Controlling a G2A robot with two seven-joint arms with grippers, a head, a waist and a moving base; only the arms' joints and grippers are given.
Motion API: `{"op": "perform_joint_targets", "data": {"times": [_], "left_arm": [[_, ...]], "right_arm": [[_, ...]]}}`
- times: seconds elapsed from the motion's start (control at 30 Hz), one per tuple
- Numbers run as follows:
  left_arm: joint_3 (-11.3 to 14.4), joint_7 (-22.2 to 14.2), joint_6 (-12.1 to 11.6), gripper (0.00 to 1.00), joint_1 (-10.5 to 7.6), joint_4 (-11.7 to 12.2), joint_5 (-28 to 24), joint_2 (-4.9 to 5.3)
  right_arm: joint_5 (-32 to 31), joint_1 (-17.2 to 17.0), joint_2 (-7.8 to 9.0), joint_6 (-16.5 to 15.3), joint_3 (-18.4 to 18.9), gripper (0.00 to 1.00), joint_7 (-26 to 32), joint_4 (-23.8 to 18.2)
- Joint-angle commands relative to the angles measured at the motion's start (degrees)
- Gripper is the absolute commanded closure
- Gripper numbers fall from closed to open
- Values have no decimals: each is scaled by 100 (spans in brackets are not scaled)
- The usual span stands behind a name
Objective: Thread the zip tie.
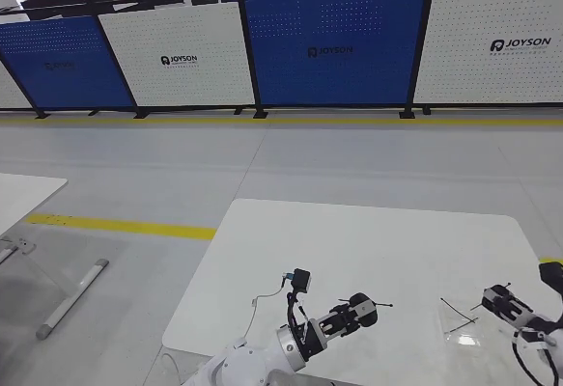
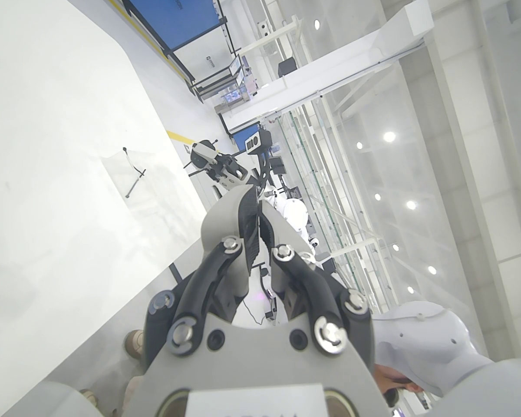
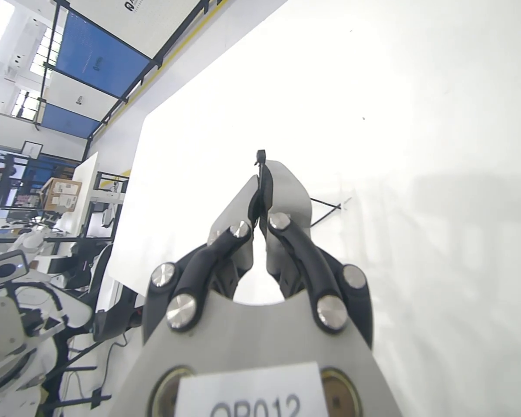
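Held high over the near edge of the white table [image 1: 358, 241], the left gripper [image 1: 368, 308] has its fingers pressed together, and a thin black strip [image 1: 386, 306] crosses its tip and pokes out on both sides. In the left wrist view the two pads [image 2: 248, 210] meet with no gap, though the strip itself cannot be made out there. Further right, well apart from that gripper, a flat clear plastic bag [image 1: 470, 339] lies on the table. Two loose ties [image 1: 458, 314] lie crossed at its far edge. Whether they are inside the bag or just on top of it cannot be told. Just to the right of them, the right gripper [image 1: 494, 295] hangs near the table's right side. It is closed tight on a black zip tie [image 3: 260, 157], whose small head sticks out just past the fingertips.
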Motion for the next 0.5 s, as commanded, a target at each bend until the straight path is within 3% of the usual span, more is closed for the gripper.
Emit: {"op": "perform_joint_targets", "data": {"times": [0.0, 0.23, 0.37, 0.47], "left_arm": [[0, 0, 0, 100, 0, 0, 0, 0], [0, 0, 0, 100, 0, 0, 0, 0], [0, 0, 0, 100, 0, 0, 0, 0], [0, 0, 0, 100, 0, 0, 0, 0]], "right_arm": [[-102, -64, -17, -58, -81, 100, -259, -11], [425, -415, -113, -245, -34, 100, -1159, -244], [741, -723, -198, -373, -42, 100, -2037, -362], [1103, -807, -222, -650, -124, 100, -1872, -325]]}}
